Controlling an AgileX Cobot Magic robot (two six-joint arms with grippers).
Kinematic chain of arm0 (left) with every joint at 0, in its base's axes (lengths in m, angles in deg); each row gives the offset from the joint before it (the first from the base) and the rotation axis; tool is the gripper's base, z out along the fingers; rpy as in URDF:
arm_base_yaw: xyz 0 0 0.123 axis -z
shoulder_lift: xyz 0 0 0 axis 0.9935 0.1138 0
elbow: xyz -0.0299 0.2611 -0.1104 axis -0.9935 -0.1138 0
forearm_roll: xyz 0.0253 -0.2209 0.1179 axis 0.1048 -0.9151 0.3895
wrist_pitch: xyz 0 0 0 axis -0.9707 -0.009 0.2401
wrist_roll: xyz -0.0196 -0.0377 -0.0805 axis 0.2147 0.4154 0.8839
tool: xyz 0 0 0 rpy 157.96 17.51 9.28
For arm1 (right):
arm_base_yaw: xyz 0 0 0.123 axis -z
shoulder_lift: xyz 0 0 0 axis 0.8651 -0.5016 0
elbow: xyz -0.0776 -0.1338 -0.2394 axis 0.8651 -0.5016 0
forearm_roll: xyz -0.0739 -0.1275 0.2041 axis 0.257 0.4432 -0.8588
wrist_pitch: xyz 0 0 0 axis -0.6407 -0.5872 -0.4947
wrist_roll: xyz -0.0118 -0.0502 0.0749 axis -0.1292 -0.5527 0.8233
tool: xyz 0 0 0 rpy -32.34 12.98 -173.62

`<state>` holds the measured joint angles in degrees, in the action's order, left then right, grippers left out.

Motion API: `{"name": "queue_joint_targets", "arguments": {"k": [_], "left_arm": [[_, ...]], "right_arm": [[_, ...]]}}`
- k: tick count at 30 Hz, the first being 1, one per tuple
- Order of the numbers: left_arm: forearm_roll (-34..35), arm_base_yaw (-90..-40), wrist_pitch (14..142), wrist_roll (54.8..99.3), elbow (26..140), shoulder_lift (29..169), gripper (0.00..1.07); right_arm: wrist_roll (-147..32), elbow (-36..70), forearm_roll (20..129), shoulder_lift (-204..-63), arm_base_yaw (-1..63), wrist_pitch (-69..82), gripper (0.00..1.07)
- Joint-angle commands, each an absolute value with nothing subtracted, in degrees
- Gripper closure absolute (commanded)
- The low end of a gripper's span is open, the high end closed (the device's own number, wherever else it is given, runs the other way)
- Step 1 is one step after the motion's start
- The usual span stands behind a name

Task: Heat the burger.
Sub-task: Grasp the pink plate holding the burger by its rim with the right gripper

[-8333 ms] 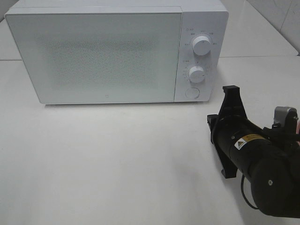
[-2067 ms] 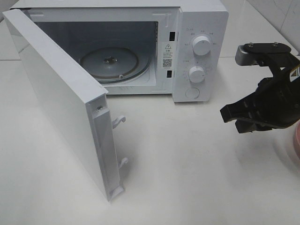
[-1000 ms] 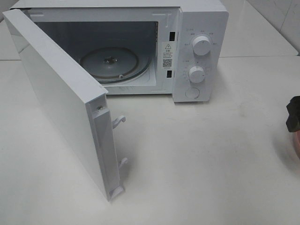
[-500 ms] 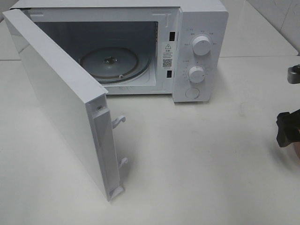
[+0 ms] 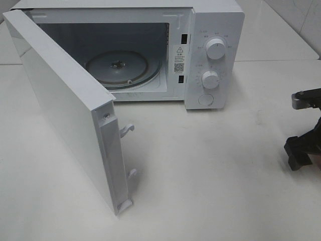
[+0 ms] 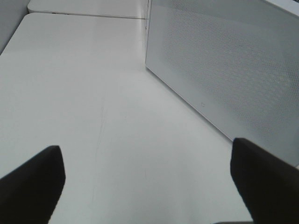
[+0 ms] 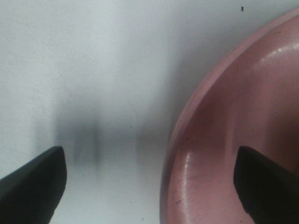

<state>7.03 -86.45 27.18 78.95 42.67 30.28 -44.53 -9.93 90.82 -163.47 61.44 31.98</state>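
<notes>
white tabletop [image 5: 210, 170] carrying a microwave [image 5: 215, 30], its door [image 5: 65, 115] swung open. right pincer [image 7: 149, 191] gapes wide, holding nothing, the pink plate [image 7: 224, 116] rim between its fingers. left pincer [image 6: 145, 186] spread wide, the door's outer face beside one finger. burger: cannot tell where.

Bright even light, soft shadows on the table [image 5: 200, 165]; right wrist view blurred.

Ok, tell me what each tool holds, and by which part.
Nothing is held. The left tool is open above the table by the microwave door. The right tool is open astride the rim of the pink plate, not closed on it.
</notes>
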Motion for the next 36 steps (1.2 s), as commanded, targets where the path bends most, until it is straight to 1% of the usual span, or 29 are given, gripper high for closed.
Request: {"name": "queue_joint_targets", "arguments": {"k": [1, 5, 15, 16, 17, 19, 20, 21, 22, 23, 24, 25, 27, 28, 29, 30, 31, 36], "left_arm": [[7.09, -86.39, 27.93, 79.40, 42.44, 29.42, 0.17], [7.09, -86.39, 27.93, 79.40, 42.44, 29.42, 0.17], [7.09, -86.39, 27.93, 79.40, 42.44, 29.42, 0.17], [7.09, -86.39, 27.93, 79.40, 42.44, 29.42, 0.17], [7.09, -86.39, 27.93, 79.40, 42.44, 29.42, 0.17], [7.09, -86.39, 27.93, 79.40, 42.44, 29.42, 0.17], [7.09, -86.39, 27.93, 79.40, 42.44, 29.42, 0.17], [7.09, -86.39, 27.93, 79.40, 42.44, 29.42, 0.17], [7.09, -86.39, 27.93, 79.40, 42.44, 29.42, 0.17], [7.09, -86.39, 27.93, 79.40, 42.44, 29.42, 0.17], [7.09, -86.39, 27.93, 79.40, 42.44, 29.42, 0.17], [7.09, -86.39, 27.93, 79.40, 42.44, 29.42, 0.17], [7.09, -86.39, 27.93, 79.40, 42.44, 29.42, 0.17], [7.09, -86.39, 27.93, 79.40, 42.44, 29.42, 0.17], [7.09, -86.39, 27.93, 79.40, 42.44, 29.42, 0.17], [7.09, -86.39, 27.93, 79.40, 42.44, 29.42, 0.17], [7.09, -86.39, 27.93, 79.40, 42.44, 29.42, 0.17], [7.09, -86.39, 27.93, 79.40, 42.44, 29.42, 0.17]], "right_arm": [[-43.67, -9.93, 91.45, -164.16, 61.84, 31.07, 0.17], [-43.56, -9.93, 91.74, -164.21, 61.84, 29.00, 0.21], [-42.64, -9.93, 92.66, -167.54, 61.84, 29.00, 0.25], [-42.41, -9.93, 92.66, -167.77, 61.84, 29.00, 0.27], [-42.41, -9.93, 92.66, -167.77, 61.84, 29.00, 0.27], [-42.18, -9.93, 92.66, -167.65, 61.84, 29.40, 0.37], [-42.18, -9.93, 92.66, -167.65, 61.84, 29.40, 0.37], [-41.61, -9.93, 92.66, -167.65, 61.84, 29.69, 0.45], [-41.61, -9.93, 92.66, -167.65, 61.84, 29.69, 0.45], [-40.92, -9.93, 92.77, -167.65, 61.84, 30.15, 0.57], [-40.69, -9.93, 93.00, -167.65, 61.84, 30.49, 0.64], [-40.69, -9.93, 93.00, -167.65, 61.84, 30.49, 0.64], [-40.75, -9.93, 93.06, -167.65, 61.84, 31.64, 0.92], [-40.75, -9.93, 93.06, -167.65, 61.84, 31.64, 0.92], [-40.75, -9.93, 93.06, -167.65, 61.84, 31.98, 0.99], [-40.75, -9.93, 93.06, -167.65, 61.84, 31.98, 0.99], [-40.63, -9.93, 93.06, -167.65, 61.84, 32.79, 1.07], [-40.12, -9.93, 92.94, -167.54, 61.84, 33.82, 1.07]]}}
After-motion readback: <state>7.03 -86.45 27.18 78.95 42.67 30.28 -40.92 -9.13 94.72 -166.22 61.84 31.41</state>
